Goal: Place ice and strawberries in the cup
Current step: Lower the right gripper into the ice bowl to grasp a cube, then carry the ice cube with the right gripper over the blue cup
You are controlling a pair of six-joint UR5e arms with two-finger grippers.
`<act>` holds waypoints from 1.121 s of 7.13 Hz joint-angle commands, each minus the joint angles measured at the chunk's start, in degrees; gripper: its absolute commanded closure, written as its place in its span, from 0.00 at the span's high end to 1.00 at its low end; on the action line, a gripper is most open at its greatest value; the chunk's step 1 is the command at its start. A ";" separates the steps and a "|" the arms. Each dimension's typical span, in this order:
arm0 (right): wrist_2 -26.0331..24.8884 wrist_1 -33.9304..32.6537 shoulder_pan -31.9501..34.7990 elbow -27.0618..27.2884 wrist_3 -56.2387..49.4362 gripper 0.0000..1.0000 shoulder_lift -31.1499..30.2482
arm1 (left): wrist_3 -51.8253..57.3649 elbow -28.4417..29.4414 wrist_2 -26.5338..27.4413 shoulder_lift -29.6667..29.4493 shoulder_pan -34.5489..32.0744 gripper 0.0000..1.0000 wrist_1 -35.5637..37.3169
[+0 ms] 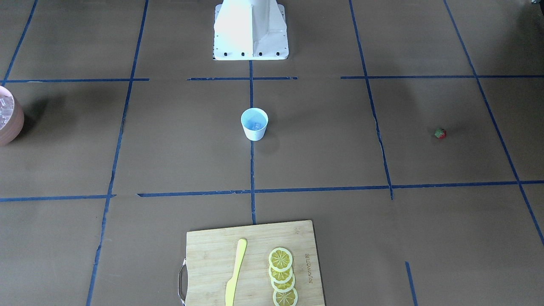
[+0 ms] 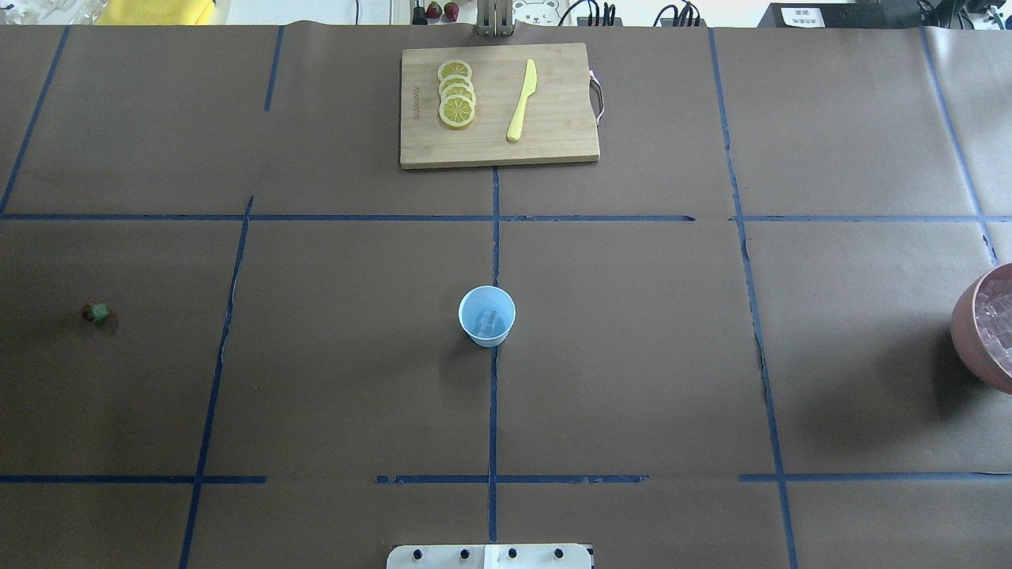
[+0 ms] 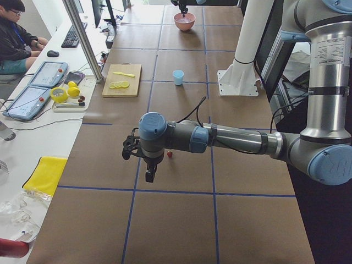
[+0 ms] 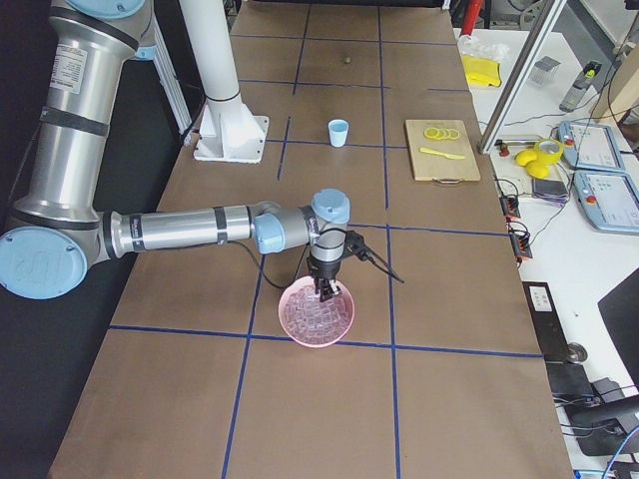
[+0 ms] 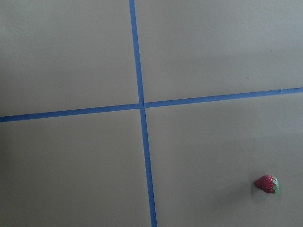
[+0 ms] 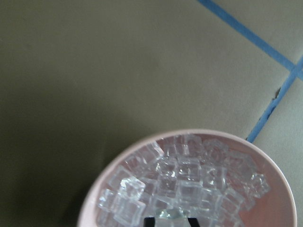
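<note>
Near the desk's left edge the strawberry (image 2: 96, 313) lies alone. The left gripper (image 3: 148, 176) hangs above the desk near it but not over it, and the left wrist view has the berry low in one corner. I cannot tell whether those fingers are parted or closed. The berry is tiny and rounded, so a descent from this offset would likely nudge it and send it rolling instead of catching it.

In the middle of the desk the cup (image 2: 487, 315) stands upright with one cube of ice (image 2: 488, 319) already inside. It looks light and small-mouthed. A release off-centre could bounce a cube off the rim, and a low carry could knock the cup over.

At the right edge the pink bowl (image 2: 966, 332) holds a heap of cubes. The right gripper (image 4: 323, 291) dips into it, its fingers (image 6: 149, 221) seemingly pinched on one cube. The slick, hard faces could let that cube squirt out on the lift, or a neighbouring cube could ride up and drop onto the desk.
</note>
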 commanded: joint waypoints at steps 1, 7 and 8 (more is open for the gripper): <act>3.24 -13.04 0.03 4.02 3.39 0.00 10.57 | 0.00 0.07 -0.02 0.01 0.09 1.00 0.01; 3.09 -16.42 -18.83 -2.19 43.59 0.00 39.40 | 0.18 1.03 0.77 -0.25 0.44 1.00 -0.25; 1.08 -16.42 -22.17 -4.22 49.50 0.00 43.81 | 0.26 1.30 0.77 -0.25 0.44 1.00 -0.25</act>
